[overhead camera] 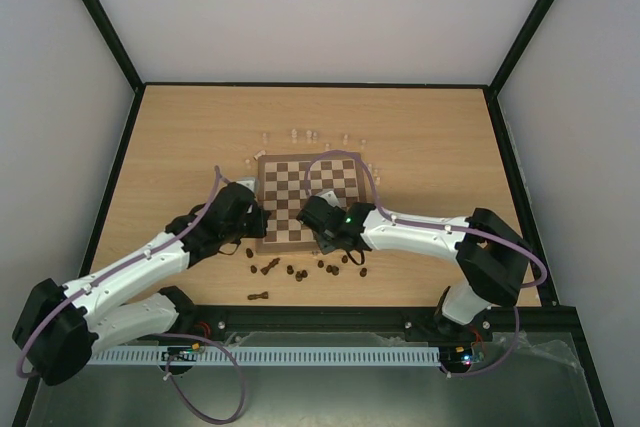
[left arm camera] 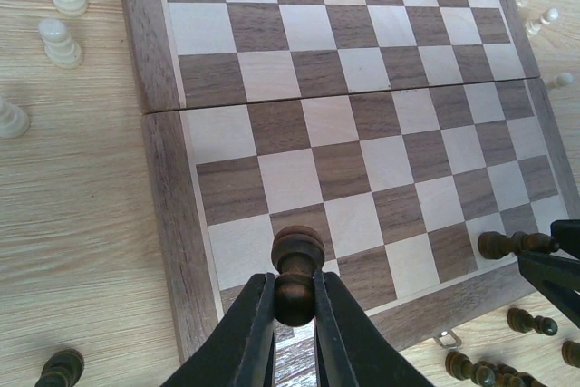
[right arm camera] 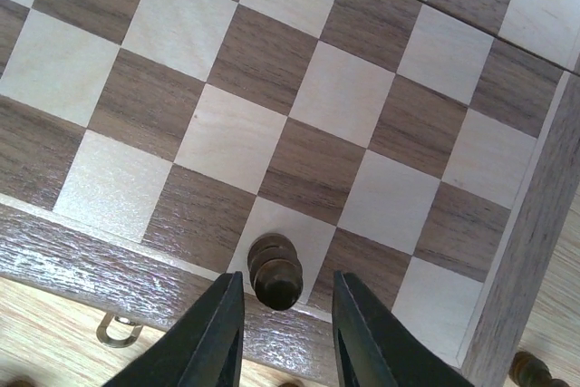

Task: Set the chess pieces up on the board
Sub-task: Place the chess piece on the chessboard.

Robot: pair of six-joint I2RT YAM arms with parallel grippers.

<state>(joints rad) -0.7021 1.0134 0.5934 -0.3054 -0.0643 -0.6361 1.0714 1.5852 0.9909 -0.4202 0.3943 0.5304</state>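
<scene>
From here the board (overhead camera: 285,182) lies flat in the middle of the table (overhead camera: 430,127), and both arms reach in over its left and right sides.

The left gripper (left arm camera: 294,295) is clenched on a dark piece (left arm camera: 297,269). Its two black fingers pinch the piece by its round head, with the base below them. It is held upright over the near left corner of the board, just inside the border. I cannot tell whether its foot touches the wood.

The right gripper (right arm camera: 286,292) sits further along the same edge with its fingers parted. A second dark piece (right arm camera: 275,271) stands on its own on a pale square in the nearest row, between those fingers, with a sliver of board showing on each side of it. So that one is let go.

Close by, the loose dark pieces (overhead camera: 300,273) are strewn on the table just in front of the board's near edge. Some are lying down and some are bunched together right under the right wrist. One stray (overhead camera: 258,296) lies nearer the arm bases. The two wrists are close to each other, with only a few squares between them.

The pale pieces (overhead camera: 310,135) stand in a ragged line on the table beyond the far edge, with a few more off the far right corner. They are well apart from either hand. A small brass latch (right arm camera: 113,331) hangs from the board's front edge, left of the right gripper's fingers.
</scene>
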